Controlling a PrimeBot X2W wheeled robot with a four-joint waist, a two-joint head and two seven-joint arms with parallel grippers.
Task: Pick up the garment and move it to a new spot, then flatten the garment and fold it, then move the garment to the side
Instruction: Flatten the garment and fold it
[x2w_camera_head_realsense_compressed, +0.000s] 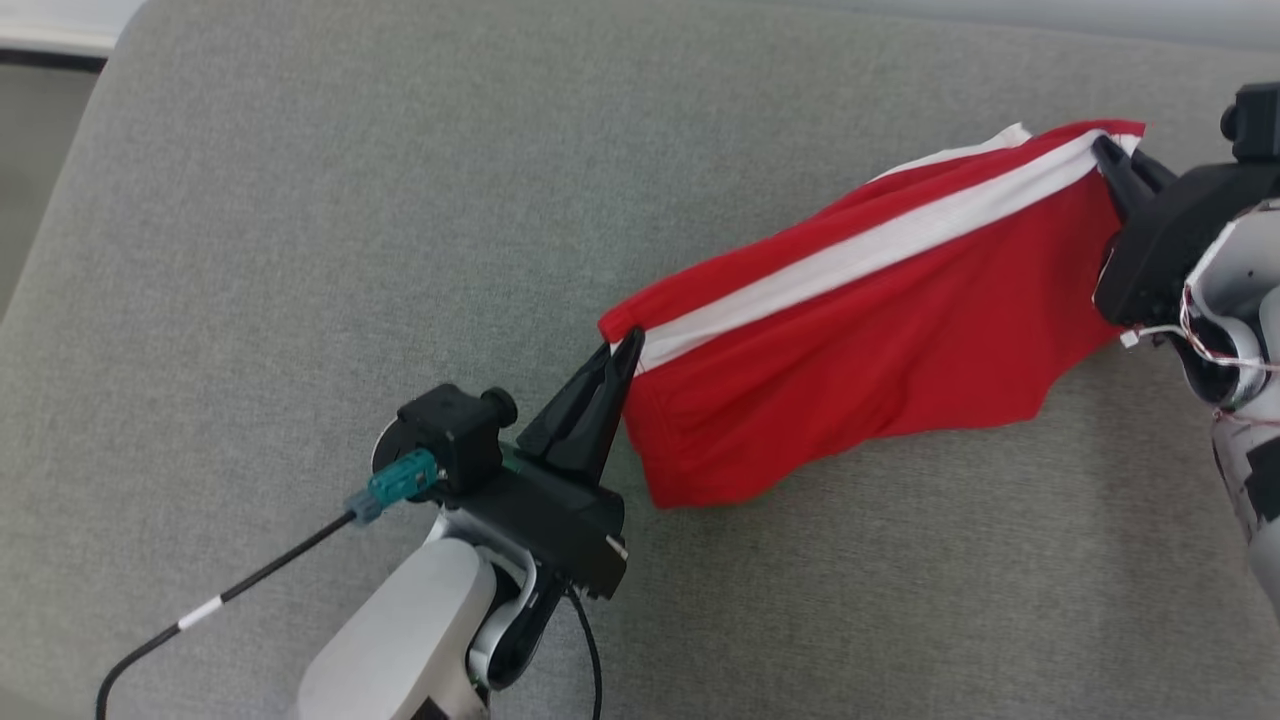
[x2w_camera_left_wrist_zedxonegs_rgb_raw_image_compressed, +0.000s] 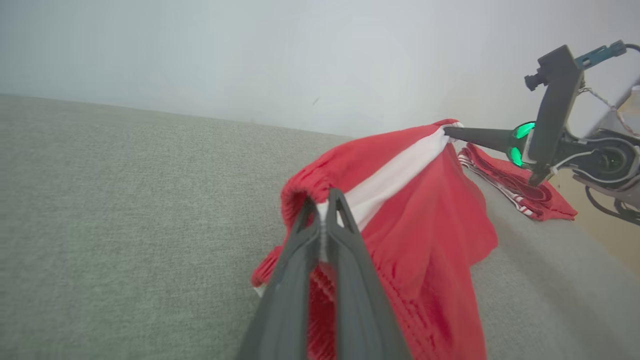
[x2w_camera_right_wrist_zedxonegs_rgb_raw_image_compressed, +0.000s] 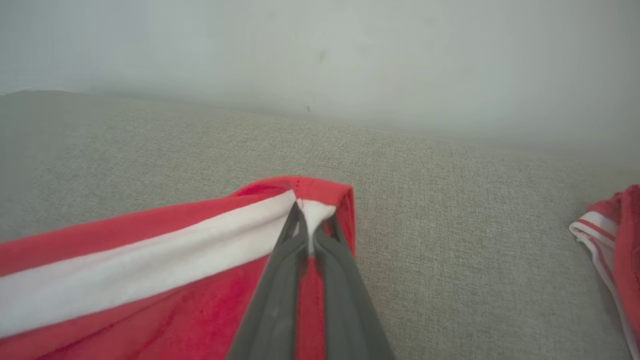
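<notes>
- Nearest, lower left: left gripper (x2w_camera_head_realsense_compressed: 628, 345) clamped on one end of red garment (x2w_camera_head_realsense_compressed: 880, 330), at its white stripe (x2w_camera_head_realsense_compressed: 870, 255).
- Far end: right gripper (x2w_camera_head_realsense_compressed: 1105, 150) pinched shut on the stripe's other corner.
- Stretched between both, lower edge drooping over grey fabric surface (x2w_camera_head_realsense_compressed: 300, 230).
- Beyond: second red striped cloth (x2w_camera_left_wrist_zedxonegs_rgb_raw_image_compressed: 520, 185) lying on that surface.

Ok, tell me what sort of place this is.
Probably indoors, a home-like or lab room: a grey upholstered surface, like a sofa or padded table, a plain pale wall behind it, and a second red garment lying aside.
</notes>
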